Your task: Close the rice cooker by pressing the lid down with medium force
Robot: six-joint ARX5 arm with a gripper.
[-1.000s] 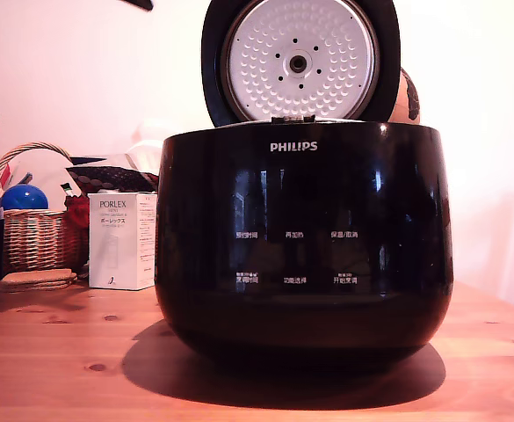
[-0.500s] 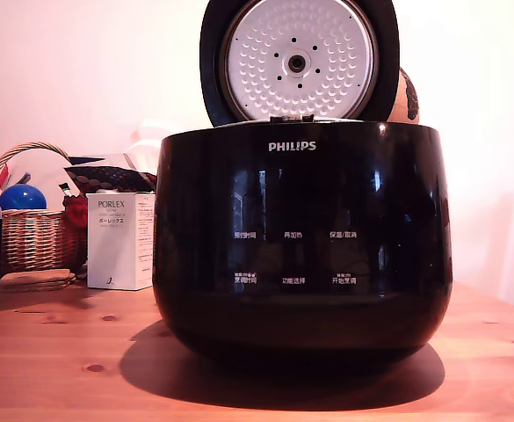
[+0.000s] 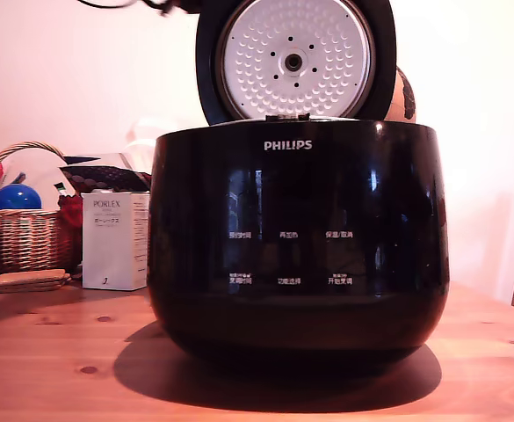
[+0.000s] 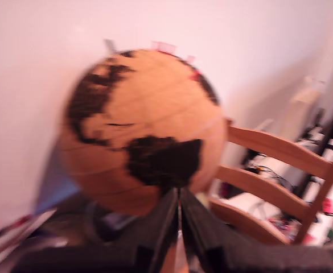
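Note:
The rice cooker [image 3: 296,237], glossy black with white PHILIPS lettering, stands on the wooden table and fills the middle of the exterior view. Its lid [image 3: 293,60] stands open and upright behind the rim, with the dimpled silver inner plate facing the camera. In the wrist view my gripper [image 4: 179,194] is shut, its two black fingers pressed together with nothing between them, pointing toward a cork globe [image 4: 140,125]. The cooker does not appear in the wrist view. A dark bit of the arm [image 3: 176,5] and a cable show at the top edge, to the exterior view's left of the lid.
A white PORLEX box [image 3: 114,239], a wicker basket [image 3: 26,237] holding a blue ball [image 3: 16,197] and cork coasters [image 3: 28,280] sit at the exterior view's left. The globe [image 3: 403,95] peeks out behind the lid. A wooden chair [image 4: 274,176] stands beside the globe.
The whole exterior scene has shifted slightly to the left. A dark arm part and a cable have come into view at the top edge beside the lid. The lid stays upright.

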